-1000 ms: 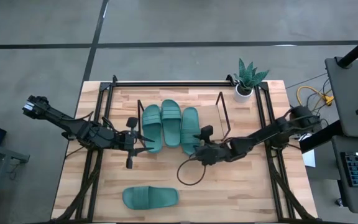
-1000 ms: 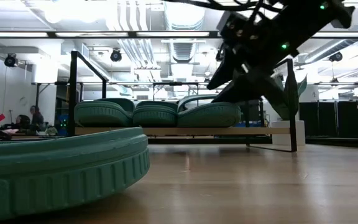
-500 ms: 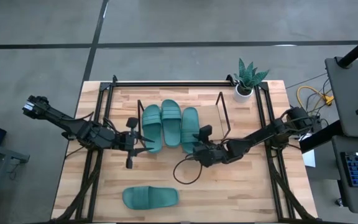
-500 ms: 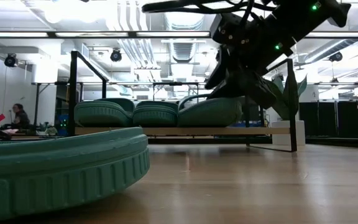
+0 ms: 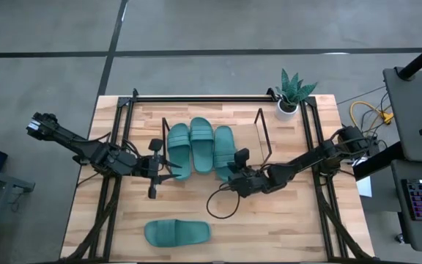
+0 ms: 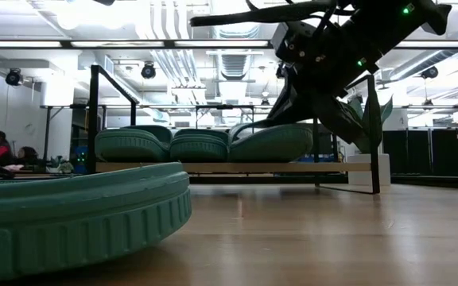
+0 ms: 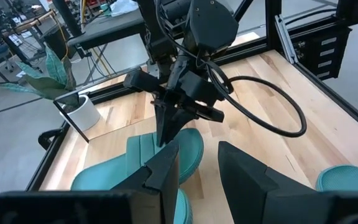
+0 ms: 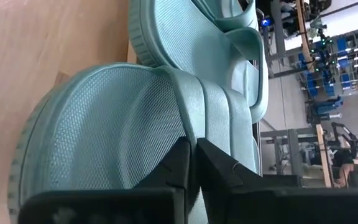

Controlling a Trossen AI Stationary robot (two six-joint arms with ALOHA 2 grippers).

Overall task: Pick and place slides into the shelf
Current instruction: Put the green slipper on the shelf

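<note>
Three teal slides (image 5: pixel 201 147) lie side by side in the shelf (image 5: pixel 261 129), soles on its wood base. A fourth slide (image 5: pixel 176 232) lies flat on the table near its front edge and fills the low view's left (image 6: pixel 70 222). My right gripper (image 5: pixel 229 173) is shut, its fingers pointing down over the near end of the rightmost slide (image 8: pixel 123 137). My left gripper (image 5: pixel 168 167) stands open beside the near end of the leftmost slide (image 5: pixel 178 152), with nothing between its fingers (image 7: pixel 199 165). My right gripper has its shut fingertips (image 7: pixel 165 135) slanting down from the table's right onto the near end of the rightmost slide (image 7: pixel 188 146), at the edge of its strap. Whether they touch the sole, I cannot tell. The slide lies flat in the shelf.
A potted plant (image 5: pixel 290 99) stands at the far right corner. A black cable loop (image 5: pixel 222 205) lies on the table under the right arm. Black frame rails (image 5: pixel 116 191) run along both sides. Bare wood lies between the shelf and the fourth slide.
My right gripper has shut its fingers and moved a little toward the table's left, over the near end of the rightmost slide. The rightmost slide has shifted slightly; the others have stayed where they were.
</note>
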